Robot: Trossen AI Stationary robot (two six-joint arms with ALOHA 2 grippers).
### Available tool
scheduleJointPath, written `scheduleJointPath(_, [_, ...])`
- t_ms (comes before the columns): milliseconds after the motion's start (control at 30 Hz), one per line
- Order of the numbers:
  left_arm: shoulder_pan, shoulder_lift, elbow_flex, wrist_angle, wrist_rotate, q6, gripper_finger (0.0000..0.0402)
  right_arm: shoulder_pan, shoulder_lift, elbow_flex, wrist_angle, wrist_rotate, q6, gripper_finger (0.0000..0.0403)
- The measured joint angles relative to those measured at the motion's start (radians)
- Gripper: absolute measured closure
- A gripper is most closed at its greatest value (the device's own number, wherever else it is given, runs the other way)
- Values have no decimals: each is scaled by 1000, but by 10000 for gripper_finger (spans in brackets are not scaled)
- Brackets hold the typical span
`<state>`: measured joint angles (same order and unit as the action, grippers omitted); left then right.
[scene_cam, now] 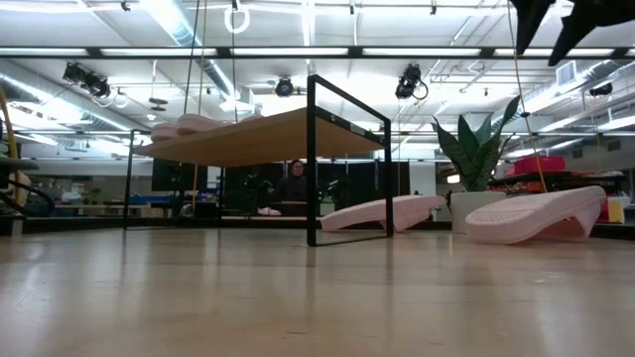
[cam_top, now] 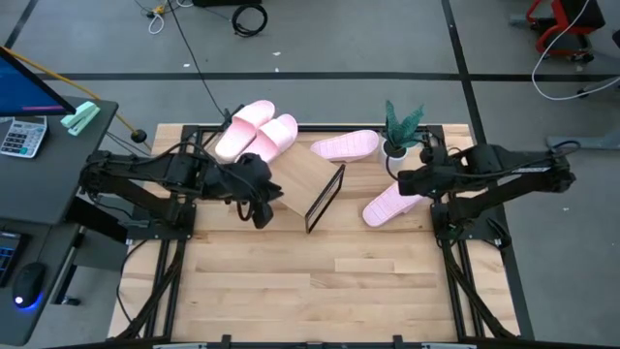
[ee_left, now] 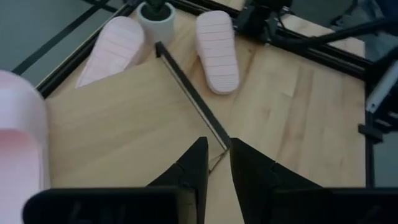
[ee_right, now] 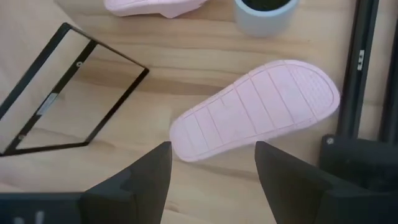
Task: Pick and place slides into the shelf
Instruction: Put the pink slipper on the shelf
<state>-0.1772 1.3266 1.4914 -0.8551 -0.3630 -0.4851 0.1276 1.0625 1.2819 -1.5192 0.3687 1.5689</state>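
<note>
Your slatted wooden table (cam_top: pixel 320 281) sits on grey floor, a person (scene_cam: pixel 295 184) seated beyond. The left gripper (ee_left: pixel 214 163) hangs over the shelf (cam_top: pixel 298 174), fingers narrow, holding nothing. The right gripper (ee_right: pixel 211 162) hovers spread over one overturned slide (ee_right: pixel 258 106) beside the shelf. Four slides: two on the shelf (cam_top: pixel 257 131), two on the table.
</note>
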Motion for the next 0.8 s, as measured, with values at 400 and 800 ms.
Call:
scheduleJointPath(400, [55, 5, 0, 156, 80, 37, 327, -1, -69, -62, 32, 0, -38, 167])
scheduleJointPath(800, [96, 92, -1, 346, 146, 25, 311, -43, -190, -137, -43, -41, 9, 167])
